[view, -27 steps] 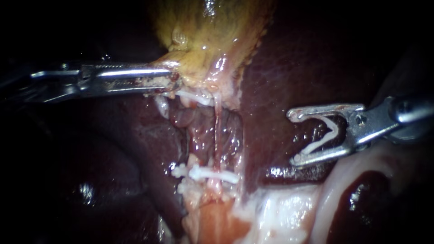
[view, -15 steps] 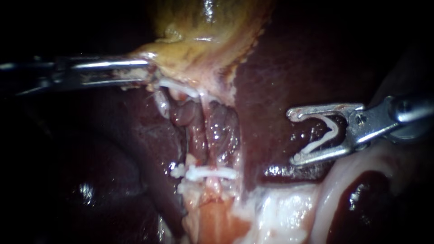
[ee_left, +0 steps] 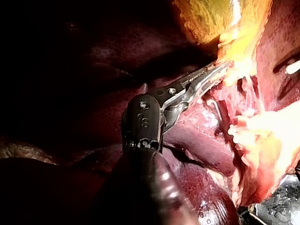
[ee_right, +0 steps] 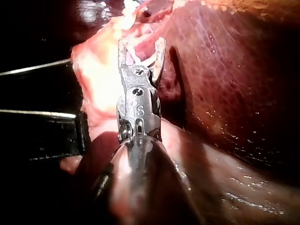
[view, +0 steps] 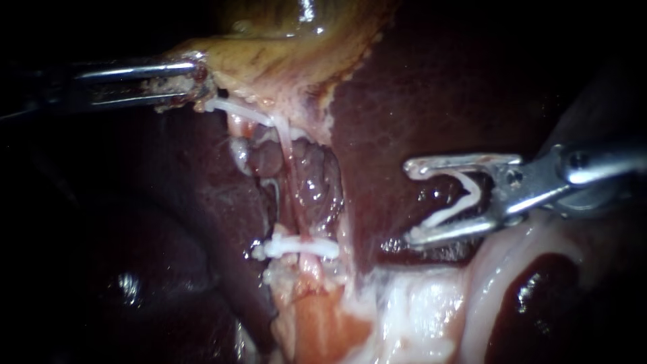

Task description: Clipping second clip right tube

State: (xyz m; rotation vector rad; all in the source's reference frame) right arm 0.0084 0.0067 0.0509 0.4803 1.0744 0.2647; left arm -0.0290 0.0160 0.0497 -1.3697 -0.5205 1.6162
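My left instrument (view: 199, 84) comes in from the left, its jaws shut on the yellowish gallbladder (view: 290, 47) at its lower edge. In the left wrist view the same jaws (ee_left: 220, 68) grip that yellow tissue (ee_left: 211, 18). A thin pale tube (view: 288, 168) runs taut from the gallbladder down to a white clip (view: 300, 248) lying across it. My right instrument (view: 409, 201) stands over the liver (view: 418, 87), to the right of the tube and apart from it. Its jaws stand wide, holding a white V-shaped clip (view: 465, 195) between them, also seen in the right wrist view (ee_right: 145, 60).
Pale fatty tissue (view: 418, 310) lies below the right instrument's jaws. Dark liver (view: 168, 222) fills the left side below the left shaft. A second thin whitish strand (view: 273, 195) curves beside the tube.
My left instrument has pulled the gallbladder edge up and to the left, stretching the tube. My right instrument has moved a little left toward the tube with its clip.
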